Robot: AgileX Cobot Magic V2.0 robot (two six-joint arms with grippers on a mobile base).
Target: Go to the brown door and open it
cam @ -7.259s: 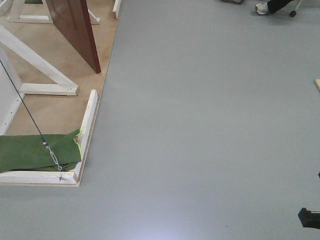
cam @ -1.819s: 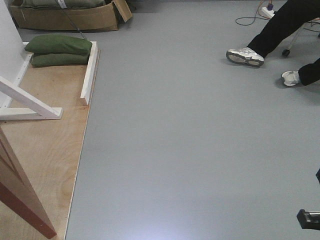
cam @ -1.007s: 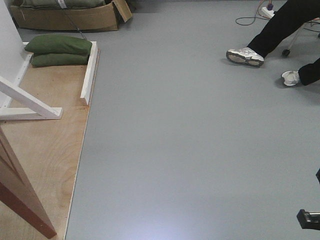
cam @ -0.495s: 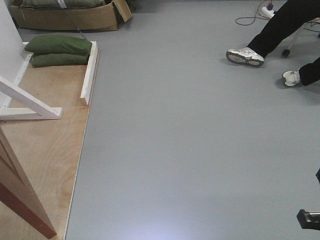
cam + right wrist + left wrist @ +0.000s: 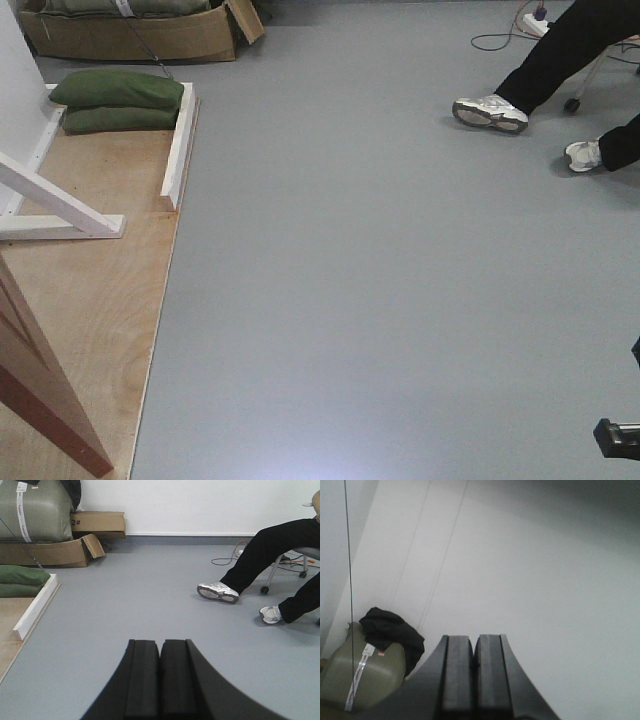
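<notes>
Holding the left gripper (image 5: 475, 680) clenched, black pads touching along a thin seam with nothing between them. Pointing it toward a pale wall (image 5: 530, 570), with an olive sack (image 5: 365, 675) low at the left and a black cloth (image 5: 390, 632) draped over its top.

Holding the right gripper (image 5: 160, 680) clenched the same way, pads together and empty, hovering over the grey floor (image 5: 140, 600). Facing, beyond it, a torn cardboard box (image 5: 60, 552) against the far wall at the left, green sandbags (image 5: 20, 580) stacked beside a white rail (image 5: 35, 607), and a seated person's legs (image 5: 265, 555) in black trousers and pale sneakers at the right.

Seeing the brown door (image 5: 40, 390) only as a lower corner at the bottom left edge of the front view, leaning across the frame, its foot over the plywood board (image 5: 100, 290). Showing a white brace (image 5: 55, 205) farther back on the same board, near the door but apart from it.
</notes>
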